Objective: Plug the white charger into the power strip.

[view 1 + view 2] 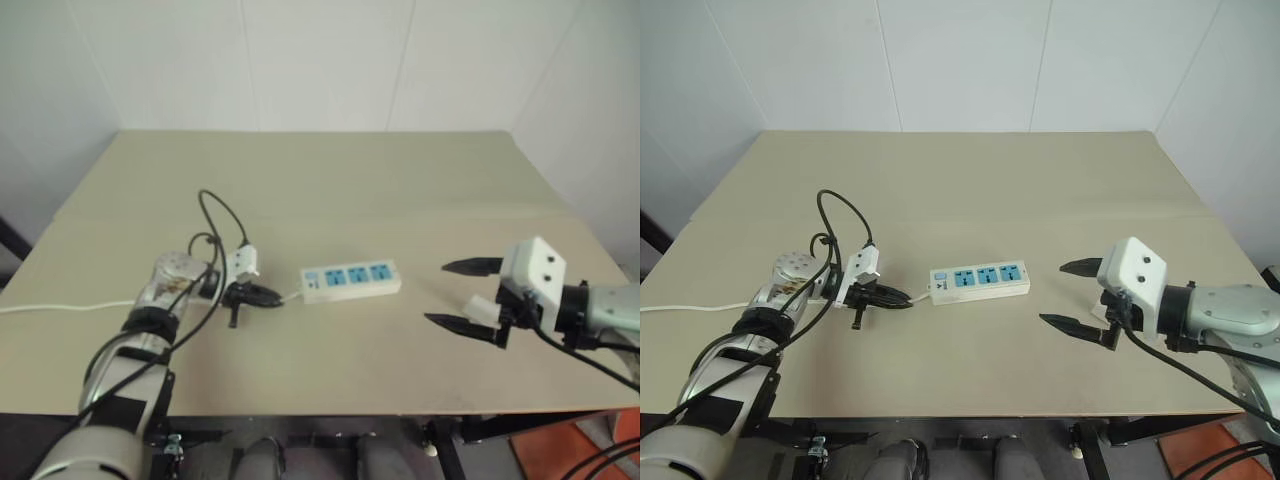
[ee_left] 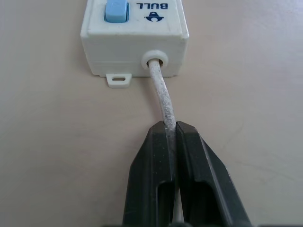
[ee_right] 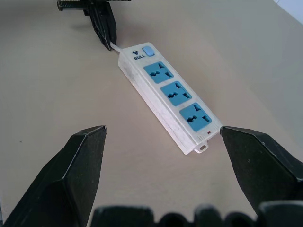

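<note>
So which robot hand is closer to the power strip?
Left. The left gripper is shut on the cord right beside the power strip, at its switch end. The right gripper hangs open off its other end, with bare table between.

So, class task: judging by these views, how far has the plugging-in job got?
Early. The left gripper is shut on the power strip's cord, steadying the power strip. The right gripper is open and holds nothing. All three blue sockets are empty, so fetching and inserting the charger remains.

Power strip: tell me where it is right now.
The power strip lies flat near the middle of the table, between the two arms. The left end effector is shut on its cord at the switch end; the open right end effector faces its other end.
</note>
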Robot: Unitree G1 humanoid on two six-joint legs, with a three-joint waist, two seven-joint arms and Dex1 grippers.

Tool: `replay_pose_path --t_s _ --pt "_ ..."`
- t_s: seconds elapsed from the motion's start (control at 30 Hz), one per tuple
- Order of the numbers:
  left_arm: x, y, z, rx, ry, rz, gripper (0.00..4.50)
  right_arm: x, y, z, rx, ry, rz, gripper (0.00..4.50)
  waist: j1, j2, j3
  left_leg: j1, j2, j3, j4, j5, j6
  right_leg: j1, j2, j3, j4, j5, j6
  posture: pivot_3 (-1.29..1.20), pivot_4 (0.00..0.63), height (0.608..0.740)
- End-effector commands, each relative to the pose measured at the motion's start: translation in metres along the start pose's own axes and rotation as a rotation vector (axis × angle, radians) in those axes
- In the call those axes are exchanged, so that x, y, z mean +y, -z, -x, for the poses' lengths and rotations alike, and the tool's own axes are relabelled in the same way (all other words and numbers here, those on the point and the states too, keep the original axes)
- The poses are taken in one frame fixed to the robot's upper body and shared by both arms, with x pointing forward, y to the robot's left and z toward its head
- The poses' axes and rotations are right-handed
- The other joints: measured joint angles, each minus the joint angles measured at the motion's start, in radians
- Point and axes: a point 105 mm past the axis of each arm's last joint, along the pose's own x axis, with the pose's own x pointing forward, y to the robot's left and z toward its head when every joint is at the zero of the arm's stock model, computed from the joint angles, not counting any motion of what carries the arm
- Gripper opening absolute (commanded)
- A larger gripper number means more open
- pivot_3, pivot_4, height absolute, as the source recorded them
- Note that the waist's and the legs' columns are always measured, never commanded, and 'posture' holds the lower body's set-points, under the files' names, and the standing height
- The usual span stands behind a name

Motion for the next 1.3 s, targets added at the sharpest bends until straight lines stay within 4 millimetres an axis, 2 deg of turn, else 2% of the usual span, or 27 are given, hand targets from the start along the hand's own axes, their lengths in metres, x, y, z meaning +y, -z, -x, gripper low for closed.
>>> replay_pose_path --t_s 0.03,0.07,0.17,0.3,0.4,0.5,0.53,0.63,0.73,0.93,1.07,1.17,1.3 --pt "-0.009 0.001 -0.001 -0.032 -0.005 0.075 0.02 -0.002 -0.005 -0.001 -0.01 0.014 0.028 4.5 -0.002 0.0 0.0 0.0 0.0 0.0 0.0 0.0 0.0 0.0 0.0 0.0 0.0 0.0 0.0 0.0 0.15 0.74" --pt "-0.01 -0.005 0.0 -0.063 -0.022 0.085 0.02 -0.001 -0.005 -0.002 -0.01 0.012 0.029 4.5 -0.002 0.0 0.0 0.0 0.0 0.0 0.0 0.0 0.0 0.0 0.0 0.0 0.0 0.0 0.0 0.0 0.15 0.74" --pt "-0.035 -0.017 0.004 -0.1 0.005 0.084 0.02 0.0 -0.003 -0.002 -0.008 0.016 0.018 4.5 -0.002 0.0 0.0 -0.001 0.001 0.0 0.0 0.0 0.0 -0.001 0.0 0.0 0.001 0.0 0.0 0.0 0.15 0.74" --pt "-0.068 -0.003 0.006 -0.067 0.013 0.139 0.02 0.002 0.001 -0.004 -0.006 0.015 0.011 4.5 0.0 0.0 0.0 -0.001 0.001 0.0 0.0 0.0 0.0 -0.001 0.0 0.0 0.001 0.0 0.0 0.0 0.15 0.74" --pt "-0.073 0.006 0.006 -0.072 -0.036 0.174 0.02 0.002 0.003 -0.008 -0.003 0.007 0.014 4.5 0.007 0.0 0.0 0.002 0.001 0.0 0.0 0.0 0.0 0.001 0.0 0.0 0.001 0.0 0.0 0.0 0.15 0.74" --pt "-0.073 0.006 0.007 -0.096 -0.062 0.136 0.02 0.0 0.004 -0.01 -0.004 0.006 0.018 4.5 0.009 0.0 0.0 0.003 0.001 0.001 0.0 0.0 0.0 0.001 0.0 0.0 0.0 0.0 -0.001 0.0 0.15 0.74" --pt "-0.072 0.004 0.007 -0.117 -0.075 0.117 0.63 -0.001 0.004 -0.011 -0.005 0.006 0.018 4.5 0.008 0.0 0.0 0.003 0.001 0.001 0.0 0.0 0.0 0.001 0.0 0.0 0.0 0.0 -0.001 0.0 0.15 0.74" --pt "-0.066 0.001 0.008 -0.145 -0.129 0.088 1.47 -0.003 0.003 -0.012 -0.007 0.008 0.021 4.5 0.009 0.0 0.0 0.002 0.001 0.001 0.0 0.0 0.0 0.0 0.0 0.0 0.0 0.0 -0.001 0.0 0.15 0.74" --pt "-0.06 -0.005 0.014 -0.213 -0.147 0.056 2.51 -0.002 0.004 -0.01 -0.005 0.009 0.022 4.5 0.014 0.0 0.0 0.001 0.001 0.0 0.0 0.0 0.0 0.0 0.0 0.0 0.0 0.0 -0.001 0.0 0.15 0.74" --pt "-0.059 -0.009 0.023 -0.418 -0.193 0.004 4.49 0.001 0.007 -0.006 -0.002 0.026 0.011 4.5 0.02 0.0 0.0 0.001 0.001 0.001 0.0 0.0 0.0 0.0 0.0 0.0 0.0 0.0 -0.001 0.0 0.15 0.74" --pt "-0.052 -0.017 0.001 -0.504 -0.239 -0.048 4.49 0.002 0.01 -0.005 0.014 0.042 0.001 4.5 0.027 0.0 0.0 0.001 0.001 0.001 0.0 0.0 0.0 0.0 0.0 0.0 -0.001 0.0 -0.001 0.0 0.15 0.74" --pt "-0.057 -0.02 -0.016 -0.536 -0.188 -0.043 4.49 0.003 0.008 -0.005 0.013 0.042 0.003 4.5 0.03 -0.001 0.0 0.001 0.001 0.0 0.0 0.0 0.0 0.001 0.0 0.0 -0.001 0.0 -0.001 0.0 0.15 0.74" --pt "-0.057 -0.024 -0.029 -0.561 -0.174 -0.04 4.49 0.002 0.007 -0.002 0.015 0.058 0.011 4.5 0.027 -0.001 0.0 0.0 0.001 0.0 0.0 0.0 0.0 0.0 0.0 0.0 -0.001 0.0 -0.001 0.0 0.15 0.74"
